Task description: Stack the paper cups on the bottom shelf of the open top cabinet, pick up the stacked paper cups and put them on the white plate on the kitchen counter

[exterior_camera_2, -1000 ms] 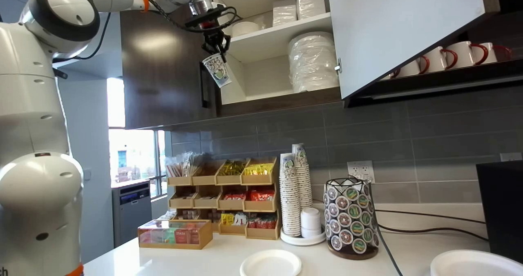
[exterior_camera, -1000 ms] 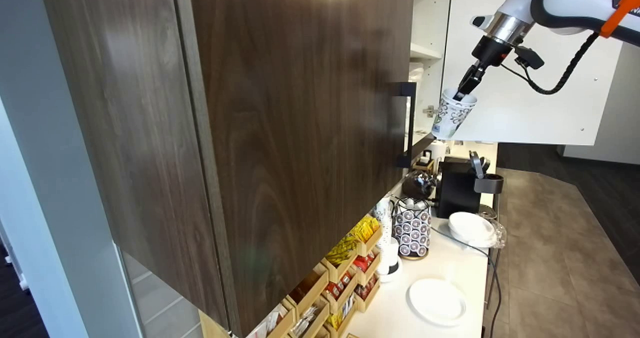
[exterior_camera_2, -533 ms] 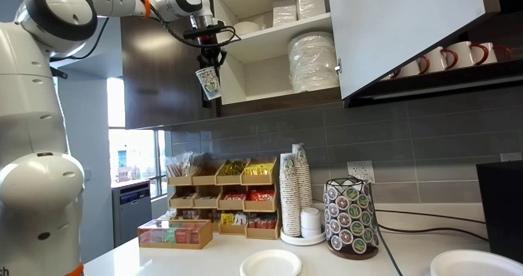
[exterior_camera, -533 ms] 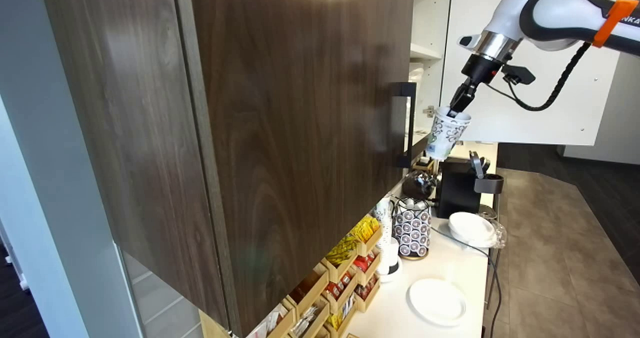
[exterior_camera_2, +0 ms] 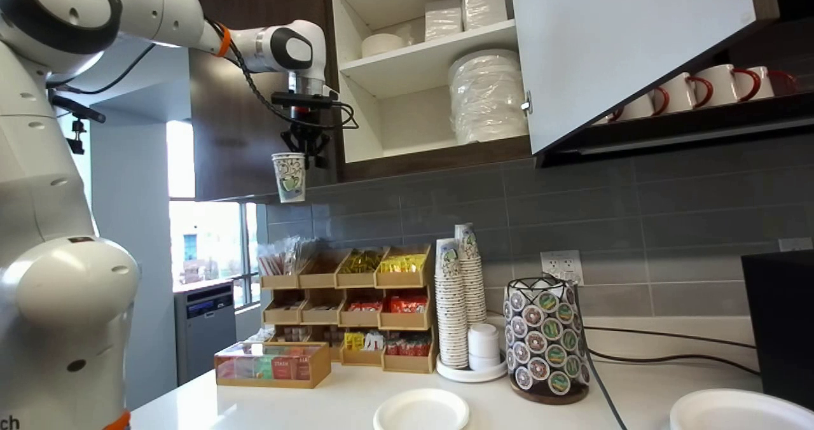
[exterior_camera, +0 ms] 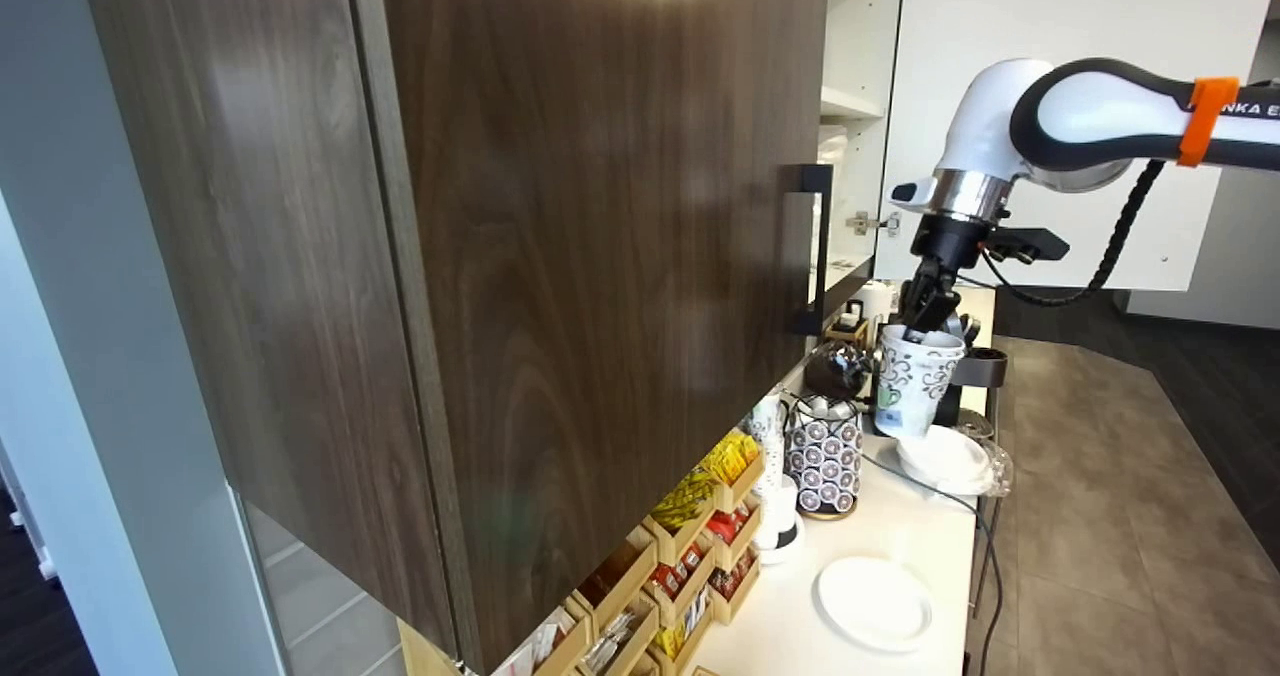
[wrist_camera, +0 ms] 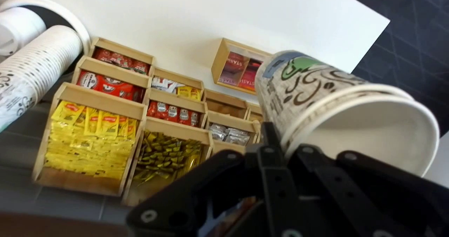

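Kitchenette, daylight from a window (exterior_camera_2: 206,239) beyond the arm; floor (exterior_camera: 1090,456) brown tile, darker further off. Backsplash (exterior_camera_2: 572,201) of grey tile, outlet (exterior_camera_2: 552,261) set in it. Kitchen counter (exterior_camera_2: 343,395) pale, smooth, well stocked: tiered wooden condiment bins (exterior_camera_2: 404,319) of yellow and red packets; clear-lidded tea box (exterior_camera_2: 273,383) in front, "STASH" legible in the wrist view. Next along, two tall cup towers (exterior_camera_2: 451,315), the front one sharing a round white tray (exterior_camera_2: 470,376) with a short plain white stack (exterior_camera_2: 484,347). Coffee-pod carousel (exterior_camera_2: 547,341) just beside, dark cables trailing behind. White plate (exterior_camera_2: 421,411) flat on the counter, in front of bins and tray; in an exterior view, a deeper white dish (exterior_camera: 940,456) further along. Overhead, open top cabinet (exterior_camera_2: 412,115): plastic-wrapped round white stack (exterior_camera_2: 486,99) in the lower compartment, wrapped square stacks (exterior_camera_2: 484,8) on the shelf (exterior_camera_2: 432,47) above. One door (exterior_camera: 600,256) closed, dark wood grain; another (exterior_camera_2: 623,35) swung out, white inside. Red-handled mugs (exterior_camera_2: 715,91) past it. Gripper (wrist_camera: 286,153) pinched on the rim of two nested paper cups (wrist_camera: 312,79), patterned, mouth up, nearly upright, in the air well above the counter, by the closed door's lower part
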Controlling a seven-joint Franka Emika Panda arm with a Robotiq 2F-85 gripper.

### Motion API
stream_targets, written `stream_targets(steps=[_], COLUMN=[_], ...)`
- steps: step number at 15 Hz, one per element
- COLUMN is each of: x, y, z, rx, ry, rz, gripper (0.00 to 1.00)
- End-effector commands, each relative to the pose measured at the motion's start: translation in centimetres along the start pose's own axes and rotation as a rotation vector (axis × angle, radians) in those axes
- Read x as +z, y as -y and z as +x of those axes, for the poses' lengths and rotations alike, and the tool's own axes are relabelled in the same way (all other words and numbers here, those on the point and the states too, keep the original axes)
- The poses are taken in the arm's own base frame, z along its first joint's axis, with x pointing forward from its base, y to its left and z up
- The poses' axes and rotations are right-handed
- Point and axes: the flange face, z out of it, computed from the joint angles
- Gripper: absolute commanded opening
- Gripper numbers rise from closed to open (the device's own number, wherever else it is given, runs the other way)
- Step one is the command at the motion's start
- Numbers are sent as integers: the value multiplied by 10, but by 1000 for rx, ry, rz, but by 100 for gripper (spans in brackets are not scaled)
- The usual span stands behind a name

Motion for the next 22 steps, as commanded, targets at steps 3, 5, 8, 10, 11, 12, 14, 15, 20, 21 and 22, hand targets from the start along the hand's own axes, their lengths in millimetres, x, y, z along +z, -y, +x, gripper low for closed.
stream_targets(steps=[3, 5, 8, 10, 11, 12, 14, 15, 20, 21, 22], x=[61, 55, 59, 56, 56, 56, 57, 70, 153, 169, 185], y=[-2, -6, -9, -7, -7, -7, -7, -21, -73, -83, -92], z=[-40, -25, -26, -25, -25, -25, -24, -31, -72, -79, -86], rx=[-5, -1, 5, 1, 0, 1, 0, 29, 163, 189, 216], ry=[27, 34, 34, 29, 29, 29, 29, 46, 141, 153, 167], rz=[10, 15, 16, 14, 13, 14, 14, 21, 133, 136, 145], gripper=[1, 1, 5, 5, 5, 5, 1, 1, 1, 1, 1])
